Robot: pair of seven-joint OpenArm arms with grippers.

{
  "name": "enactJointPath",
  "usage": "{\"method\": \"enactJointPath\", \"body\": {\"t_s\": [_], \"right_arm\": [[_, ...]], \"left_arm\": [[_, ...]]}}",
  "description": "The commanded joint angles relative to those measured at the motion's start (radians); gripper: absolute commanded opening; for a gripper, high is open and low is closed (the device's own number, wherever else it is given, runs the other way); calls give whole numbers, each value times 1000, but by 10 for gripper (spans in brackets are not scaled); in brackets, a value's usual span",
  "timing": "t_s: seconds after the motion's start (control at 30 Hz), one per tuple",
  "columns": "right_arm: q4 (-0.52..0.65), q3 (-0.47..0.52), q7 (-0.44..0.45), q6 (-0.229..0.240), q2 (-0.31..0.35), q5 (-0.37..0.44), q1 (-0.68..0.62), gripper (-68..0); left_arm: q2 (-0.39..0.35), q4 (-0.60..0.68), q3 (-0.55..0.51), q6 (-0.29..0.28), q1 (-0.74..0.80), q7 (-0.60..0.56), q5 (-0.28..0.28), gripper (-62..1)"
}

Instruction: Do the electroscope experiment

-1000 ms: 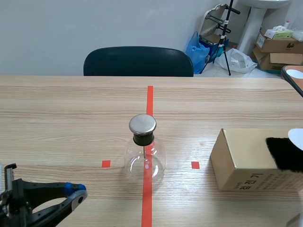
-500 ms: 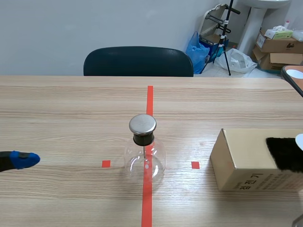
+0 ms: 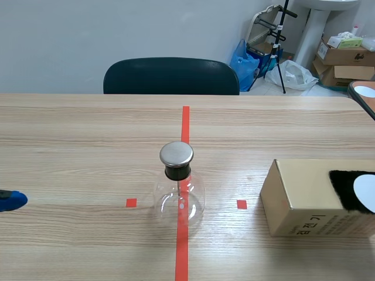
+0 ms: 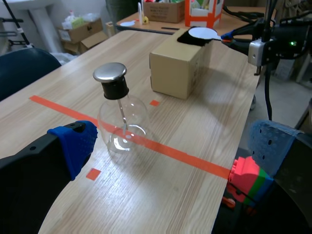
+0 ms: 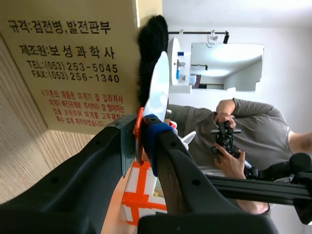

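Electroscope [image 3: 179, 187] sits untouched on the desk [image 3: 88, 146], astride the tape. Right claw [image 5: 141, 132] pinches the white disc [image 5: 158, 92] over black fur [image 3: 343, 190] on the box [image 3: 299, 196]; left claw [image 4: 173, 144] gapes wide. Rubbing looks underway; bringing the disc to the cap is not yet done

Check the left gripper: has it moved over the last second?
Yes. The left gripper has drawn back toward the picture's left edge, away from the glass flask, which stands where it was. The gripper is now nearly out of the scene view.

The left tool [image 3: 12, 200] has drawn back leftward; the white disc [image 3: 364, 193] now seemingly lies over the fur [image 3: 341, 188].
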Motion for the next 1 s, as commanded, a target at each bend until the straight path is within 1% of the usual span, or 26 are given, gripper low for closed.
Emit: {"method": "enactJointPath", "body": {"t_s": [0.0, 0.13, 0.27, 0.4, 0.47, 0.5, 0.53, 0.63, 0.67, 0.7, 0.73, 0.83, 0.87, 0.9, 0.97], "right_arm": [[9, 3, -10, -54, -3, -8, -3, -658], [-26, 3, -8, -54, -8, -39, -3, -658], [-42, 3, 0, -54, -2, -44, -3, -658], [-42, 3, 105, -54, 6, -43, 0, -658], [-42, 3, 142, -54, 3, -40, 0, -658], [-42, 3, 139, -54, 1, -40, 0, -658], [-42, 3, 112, -54, 0, -40, -1, -658], [-40, 4, -32, -54, 1, -41, -3, -658], [-39, 4, -58, -54, 2, -44, -3, -658], [-39, 4, -56, -54, 5, -45, -3, -658], [-38, 3, -23, -54, 7, -45, -3, -658], [-38, 3, 132, -54, 6, -44, -3, -658], [-38, 3, 155, -54, 4, -43, -3, -658], [-35, 3, 150, -54, 2, -41, -3, -658], [-20, 3, 53, -54, 0, -27, -7, -658]], "left_arm": [[5, 12, 3, 0, 5, -13, -11, 14], [5, 12, 3, 0, 5, -14, -11, 14], [5, 12, 3, -1, 5, -14, -11, 14], [5, 12, 3, -1, 5, -14, -11, 14], [5, 12, 3, -1, 5, -14, -11, 14], [5, 12, 3, -1, 5, -14, -11, 14], [5, 12, 3, -1, 5, -14, -11, 14], [5, 12, 3, -1, 5, -14, -11, 14], [5, 12, 3, -1, 5, -14, -11, 14], [5, 12, 3, -1, 5, -14, -11, 14], [5, 12, 3, -2, 5, -14, -11, 14], [5, 12, 3, -2, 5, -14, -11, 14], [5, 12, 3, -2, 5, -14, -11, 14], [5, 12, 3, -2, 5, -14, -11, 14], [5, 12, 3, -2, 5, -14, -11, 14]]}}
